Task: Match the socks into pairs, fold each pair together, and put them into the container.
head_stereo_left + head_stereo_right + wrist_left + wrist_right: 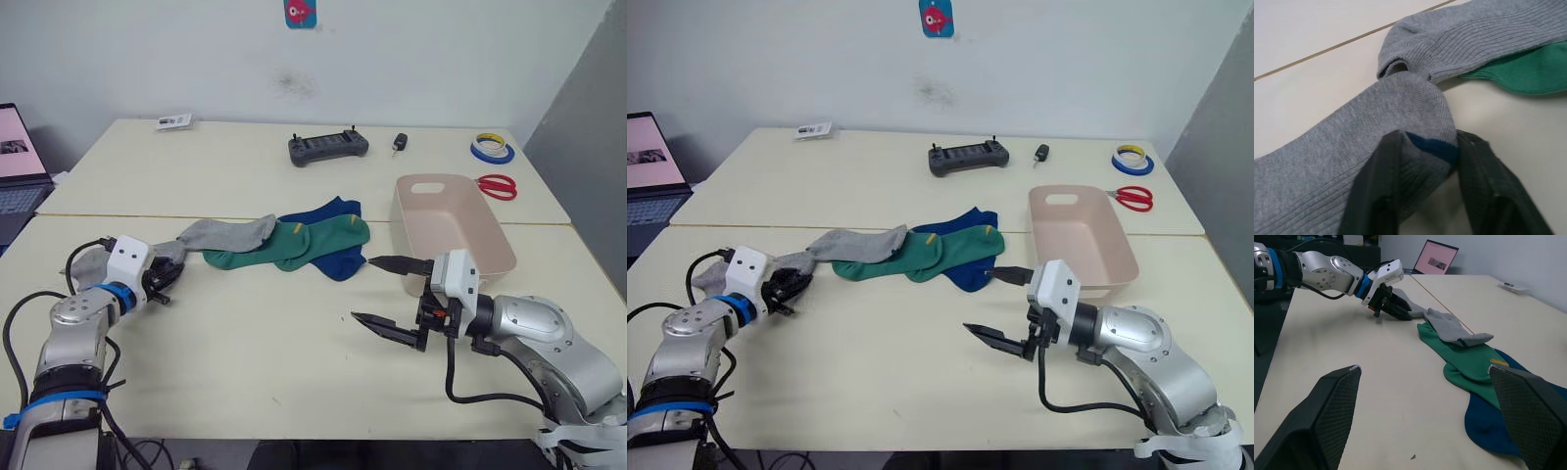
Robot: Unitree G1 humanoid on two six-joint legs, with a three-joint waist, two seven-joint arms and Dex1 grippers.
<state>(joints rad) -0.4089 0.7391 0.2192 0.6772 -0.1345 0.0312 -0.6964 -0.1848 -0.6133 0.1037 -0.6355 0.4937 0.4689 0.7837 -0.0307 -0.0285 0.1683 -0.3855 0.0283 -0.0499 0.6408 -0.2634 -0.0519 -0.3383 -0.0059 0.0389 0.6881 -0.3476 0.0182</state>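
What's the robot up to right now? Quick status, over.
Left gripper closing on a grey sock. Right gripper open, empty. Green socks and blue socks piled together; container empty. Nothing blocking.

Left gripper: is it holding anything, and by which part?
The left gripper is closing on a grey sock, at the end with a blue patch. Right gripper holds nothing.

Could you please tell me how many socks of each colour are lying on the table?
Grey socks: 2
Green socks: 2
Blue socks: 2
Total: 6
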